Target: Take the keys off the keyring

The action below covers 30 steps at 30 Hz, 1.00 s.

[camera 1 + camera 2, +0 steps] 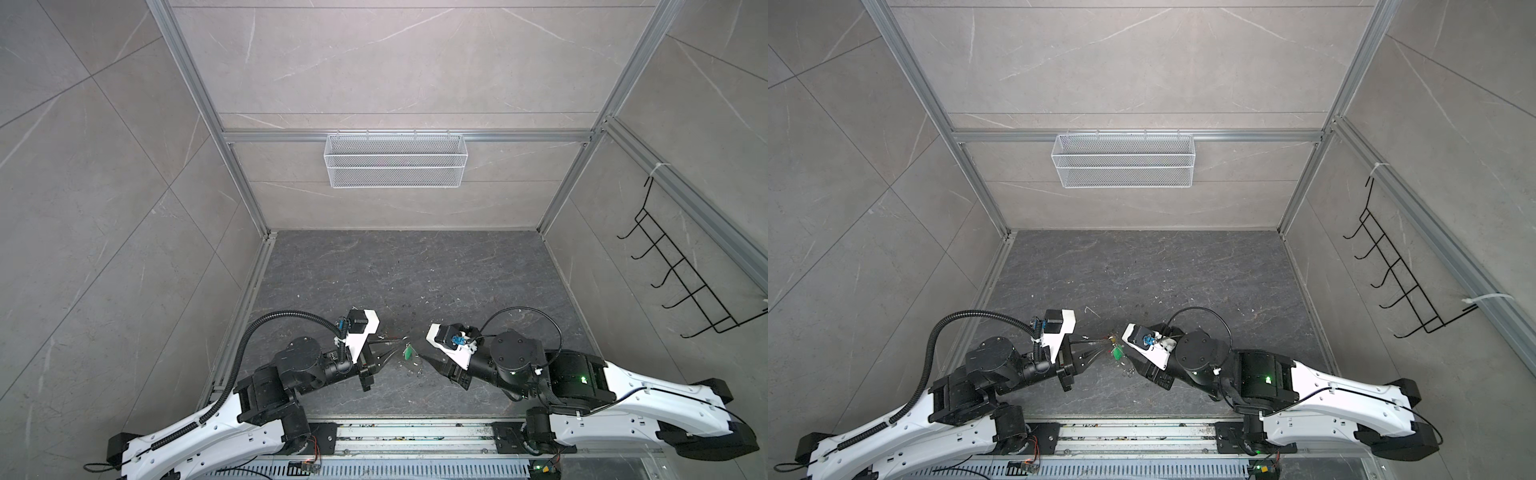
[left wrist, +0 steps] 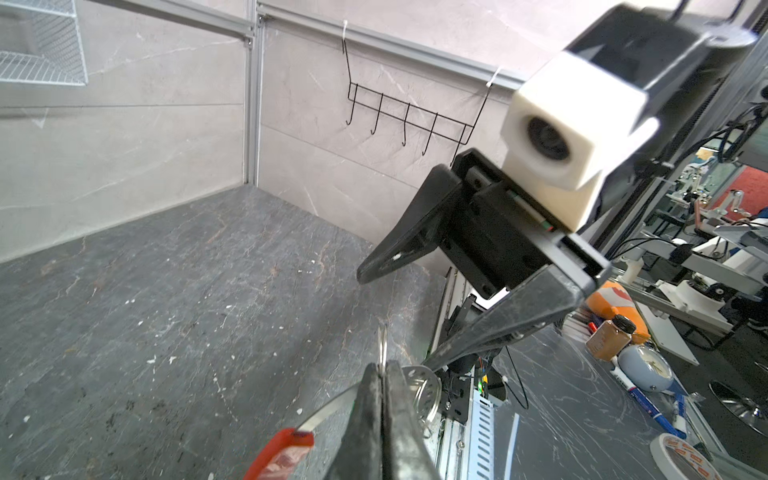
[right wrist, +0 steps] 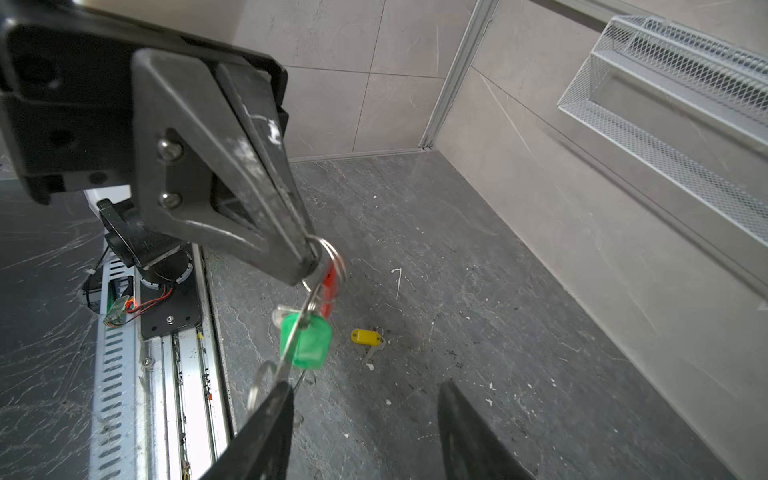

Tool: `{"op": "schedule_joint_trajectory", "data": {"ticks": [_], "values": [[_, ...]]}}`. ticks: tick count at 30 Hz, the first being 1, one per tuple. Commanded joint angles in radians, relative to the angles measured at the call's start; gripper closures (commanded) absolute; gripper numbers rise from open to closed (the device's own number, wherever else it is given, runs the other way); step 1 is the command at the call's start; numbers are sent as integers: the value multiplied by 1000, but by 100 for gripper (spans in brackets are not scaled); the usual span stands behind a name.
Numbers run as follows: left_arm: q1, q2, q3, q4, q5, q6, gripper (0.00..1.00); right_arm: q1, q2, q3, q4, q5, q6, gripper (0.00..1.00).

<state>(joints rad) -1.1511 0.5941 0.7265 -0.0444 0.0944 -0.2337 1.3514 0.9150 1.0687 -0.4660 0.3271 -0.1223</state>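
Left gripper clamped on the keyring, centre, near side. The green-tagged key hangs from it. Yellow-tagged key lies free on the table, just farther back. Right gripper — jaws apart, holding nothing.

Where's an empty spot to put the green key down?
Bare: the far half of the table, up to the back wall, and the near strip by the metal rail. Crowded: the middle, where the left end effector holds the keyring with the green key; the yellow key lies there too.
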Motion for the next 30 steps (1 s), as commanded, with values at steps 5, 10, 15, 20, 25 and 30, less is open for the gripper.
{"op": "schedule_joint_trajectory", "data": {"ticks": [5,10,15,20,25,30], "values": [[-2,-16,-8,105,60,54,100,-52,-39,-61,77,-184,62,45],[-2,-10,-7,111,85,55,100,-67,-25,-103,149,-289,70,42],[-2,0,-8,118,116,50,100,-90,10,-113,206,-328,76,43],[-2,-6,-12,111,111,51,100,-135,19,-134,272,-417,92,47],[-2,-19,-21,110,82,48,100,-155,28,-141,280,-462,105,66],[-2,-20,-18,108,71,47,100,-161,45,-145,282,-496,118,81]]}}
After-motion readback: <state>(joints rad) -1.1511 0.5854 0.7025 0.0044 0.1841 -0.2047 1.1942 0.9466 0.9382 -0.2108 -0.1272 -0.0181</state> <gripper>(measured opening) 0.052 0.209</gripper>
